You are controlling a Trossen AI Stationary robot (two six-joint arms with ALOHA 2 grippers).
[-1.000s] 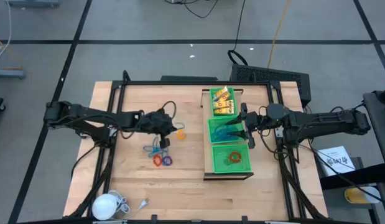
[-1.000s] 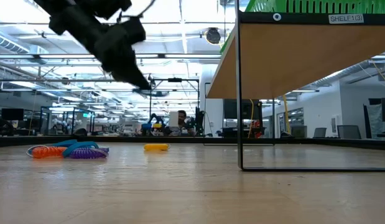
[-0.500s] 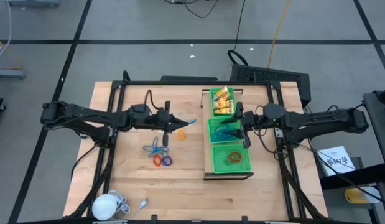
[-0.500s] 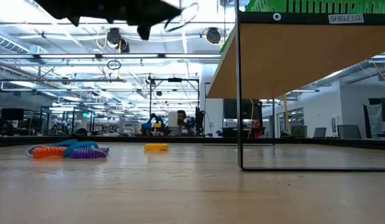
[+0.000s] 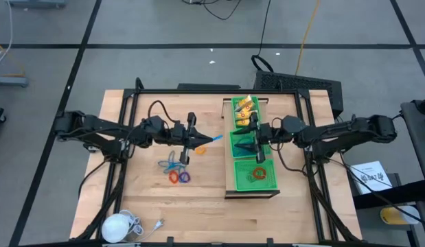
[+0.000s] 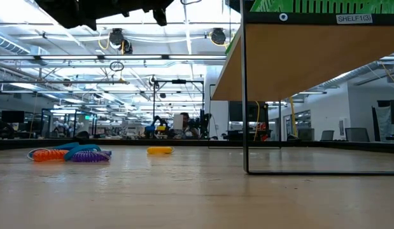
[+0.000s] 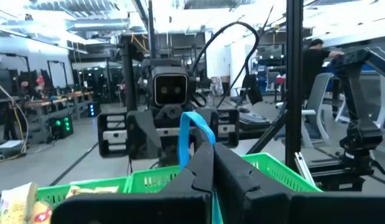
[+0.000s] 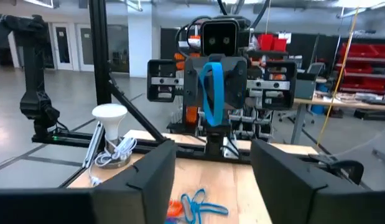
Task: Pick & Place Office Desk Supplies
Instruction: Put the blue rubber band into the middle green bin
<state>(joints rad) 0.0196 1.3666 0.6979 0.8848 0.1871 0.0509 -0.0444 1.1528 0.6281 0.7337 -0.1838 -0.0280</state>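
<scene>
Your left claw [image 5: 198, 140] is pinched on a blue ring [image 5: 212, 138], held in the air just beside the green tray [image 5: 231, 147]. It looks thin, light and floppy, so grip the band itself. Your right claw [image 5: 257, 140], fingers spread apart, moves left over the tray's middle compartment.

Overhead; table-level; two facing wrist views
</scene>
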